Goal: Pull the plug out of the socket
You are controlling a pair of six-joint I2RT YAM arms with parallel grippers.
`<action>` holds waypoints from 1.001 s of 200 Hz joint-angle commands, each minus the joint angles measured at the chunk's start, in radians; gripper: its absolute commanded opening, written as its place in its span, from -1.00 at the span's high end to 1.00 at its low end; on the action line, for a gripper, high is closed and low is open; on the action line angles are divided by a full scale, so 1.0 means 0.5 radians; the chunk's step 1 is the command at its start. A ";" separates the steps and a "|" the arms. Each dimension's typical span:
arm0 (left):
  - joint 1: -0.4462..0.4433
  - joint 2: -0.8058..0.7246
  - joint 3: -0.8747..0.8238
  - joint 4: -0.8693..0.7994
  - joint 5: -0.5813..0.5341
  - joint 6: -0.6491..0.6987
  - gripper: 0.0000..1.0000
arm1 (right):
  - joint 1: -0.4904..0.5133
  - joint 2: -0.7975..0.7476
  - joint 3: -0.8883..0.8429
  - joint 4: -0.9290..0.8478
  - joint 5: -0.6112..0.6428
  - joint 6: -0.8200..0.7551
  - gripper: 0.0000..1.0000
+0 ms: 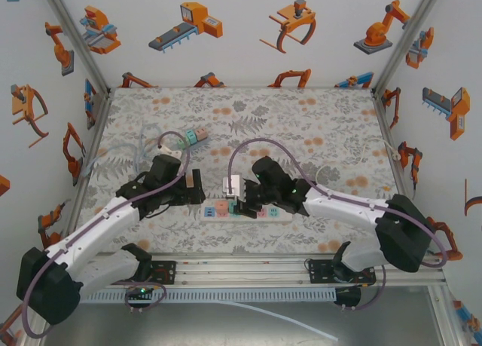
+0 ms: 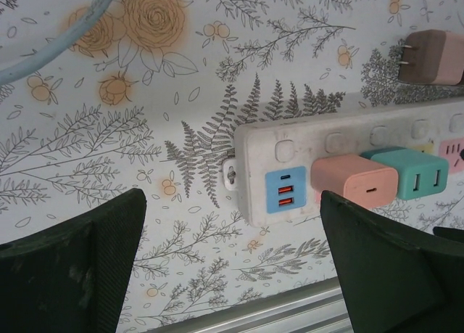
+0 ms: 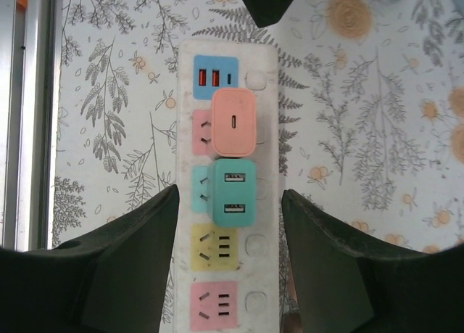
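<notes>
1. Right wrist: right gripper (image 3: 229, 202) spread, flanking teal plug (image 3: 232, 181) without contact.
2. Teal plug seated in power strip (image 3: 267, 137) (pink plug (image 3: 233, 120) just beside it).
3. Wide-spread left gripper (image 2: 232, 202) near strip's USB end.

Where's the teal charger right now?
In the right wrist view the teal charger sits plugged into the white power strip, directly beside the peach charger, with an empty yellow socket on its other side.
</notes>
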 commanded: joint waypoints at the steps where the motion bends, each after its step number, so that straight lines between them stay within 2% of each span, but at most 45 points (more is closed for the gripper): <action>1: 0.014 0.056 -0.041 0.057 0.106 -0.054 -0.98 | 0.020 0.091 0.076 0.002 -0.037 -0.051 -0.10; 46: 0.016 0.210 -0.050 0.108 0.185 -0.073 -0.82 | 0.022 0.263 0.105 0.050 0.015 -0.054 0.00; 97: 0.015 0.335 -0.067 0.141 0.278 -0.065 -0.38 | 0.026 0.294 0.102 0.069 0.015 -0.054 0.30; 159: 0.009 0.480 -0.060 0.134 0.465 -0.037 -0.26 | 0.025 0.302 0.105 0.107 0.065 -0.020 0.40; 200: 0.006 0.571 -0.058 0.074 0.353 -0.058 -0.19 | 0.026 0.301 0.110 0.135 0.073 -0.005 0.40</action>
